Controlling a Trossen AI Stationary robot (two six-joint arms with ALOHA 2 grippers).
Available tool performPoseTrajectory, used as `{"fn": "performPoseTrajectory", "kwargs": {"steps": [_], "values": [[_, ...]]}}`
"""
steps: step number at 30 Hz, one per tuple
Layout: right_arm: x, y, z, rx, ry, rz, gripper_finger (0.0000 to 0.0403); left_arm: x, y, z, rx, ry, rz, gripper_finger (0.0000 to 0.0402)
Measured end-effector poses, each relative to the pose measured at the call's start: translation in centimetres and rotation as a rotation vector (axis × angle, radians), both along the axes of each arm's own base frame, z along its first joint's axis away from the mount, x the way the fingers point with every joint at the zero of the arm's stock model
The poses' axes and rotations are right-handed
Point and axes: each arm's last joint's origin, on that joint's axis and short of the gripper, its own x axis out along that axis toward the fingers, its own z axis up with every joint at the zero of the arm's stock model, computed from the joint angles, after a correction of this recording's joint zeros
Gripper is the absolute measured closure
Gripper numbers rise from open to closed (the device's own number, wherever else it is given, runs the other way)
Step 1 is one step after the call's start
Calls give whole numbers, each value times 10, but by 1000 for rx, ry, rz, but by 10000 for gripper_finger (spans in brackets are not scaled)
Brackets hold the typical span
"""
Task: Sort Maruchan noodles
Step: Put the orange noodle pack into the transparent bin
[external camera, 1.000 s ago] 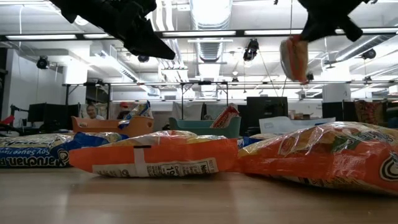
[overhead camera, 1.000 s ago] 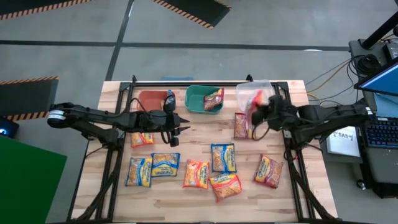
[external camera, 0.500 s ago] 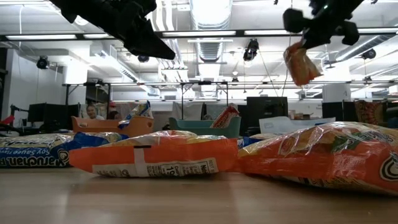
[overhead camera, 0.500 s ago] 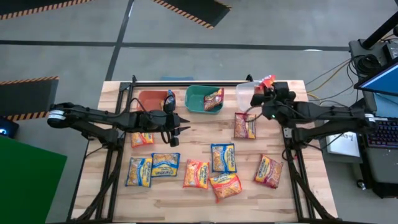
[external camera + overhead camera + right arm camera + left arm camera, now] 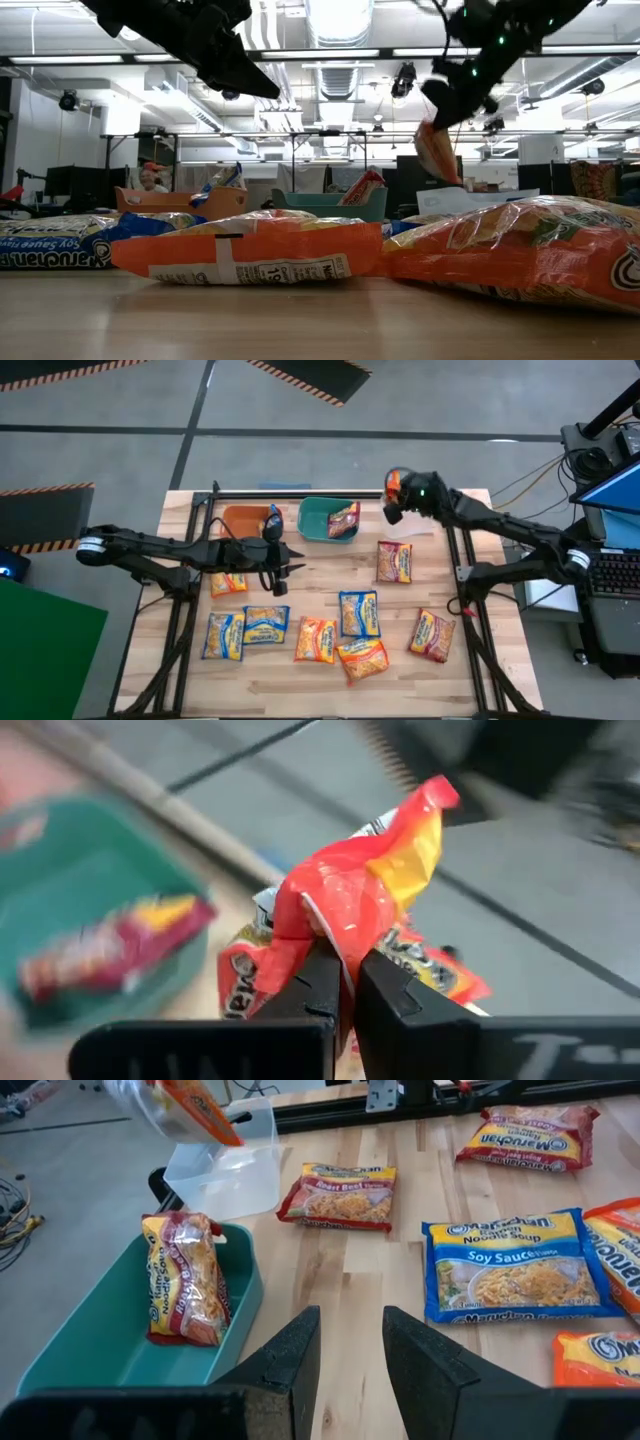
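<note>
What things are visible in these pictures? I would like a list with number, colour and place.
Loose packets: eight; blue, orange, maroon; flat on the wooden table.
Binned packet: one; maroon; in the green bin.
Upright packet: one; blue; at the orange bin.
Clear bin: one; beside the green bin.
Held packet: one; orange-red; in the air over the clear bin.
Left gripper: open, above the table near the orange bin.
Right gripper: shut on the held packet.

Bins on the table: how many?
3, in a row along the table's back edge: orange bin on the left, green bin in the middle, clear bin on the right. No sign of another hidden one.
</note>
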Motion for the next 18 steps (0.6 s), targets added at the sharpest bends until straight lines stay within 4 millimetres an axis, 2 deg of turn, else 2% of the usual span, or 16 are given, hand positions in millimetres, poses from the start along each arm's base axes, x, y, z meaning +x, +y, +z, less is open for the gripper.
{"fn": "performPoseTrajectory", "kwargs": {"steps": [4, 9, 13, 18], "values": [[-19, -30, -8, 103, -48, 192, 394, 0, 0, 0, -3, 4, 1, 308], [-46, -58, -9, 215, -160, 192, 394, 0, 0, 0, -3, 4, 1, 308], [-60, -65, -17, 325, -197, 242, 394, 0, 0, 0, -3, 4, 1, 308], [-61, -66, -40, 387, -132, 269, 394, -1, 0, -2, -2, 8, 0, 308]]}}
